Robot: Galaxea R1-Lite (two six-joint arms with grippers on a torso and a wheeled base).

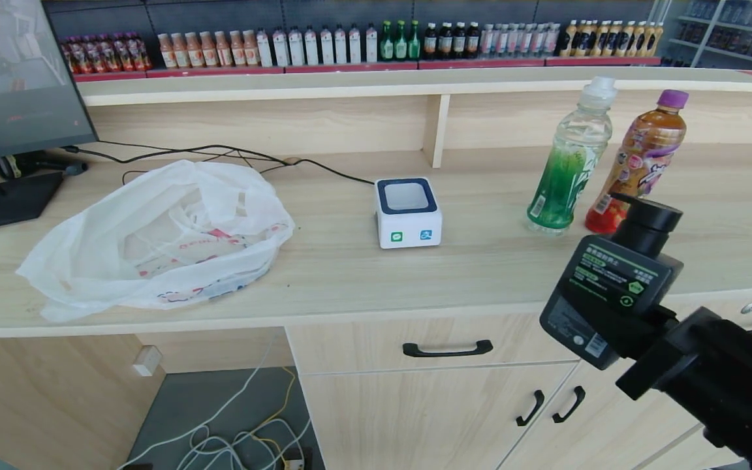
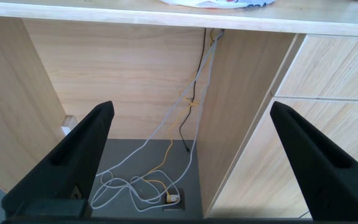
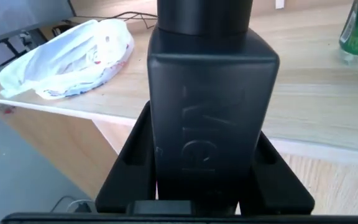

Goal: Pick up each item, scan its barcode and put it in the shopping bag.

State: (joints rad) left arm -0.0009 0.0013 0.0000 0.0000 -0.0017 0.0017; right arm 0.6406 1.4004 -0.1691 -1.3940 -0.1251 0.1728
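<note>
My right gripper (image 1: 640, 336) is shut on a black square bottle (image 1: 611, 287) with a black round cap, held tilted in front of the counter's front edge at the right. In the right wrist view the black bottle (image 3: 210, 118) sits between the fingers (image 3: 129, 168). A white scanner (image 1: 408, 212) with a blue-framed window stands mid-counter. The white shopping bag (image 1: 154, 238) lies open at the left, and the bag (image 3: 67, 59) also shows from the right wrist. My left gripper (image 2: 191, 168) is held open in front of the counter, above the height of its top, holding nothing.
A green bottle (image 1: 568, 160) and an orange tea bottle (image 1: 643, 156) with a purple cap stand upright at the counter's right. A monitor (image 1: 17, 78) stands at the far left with cables behind the bag. Drawers with black handles (image 1: 448, 349) lie under the counter.
</note>
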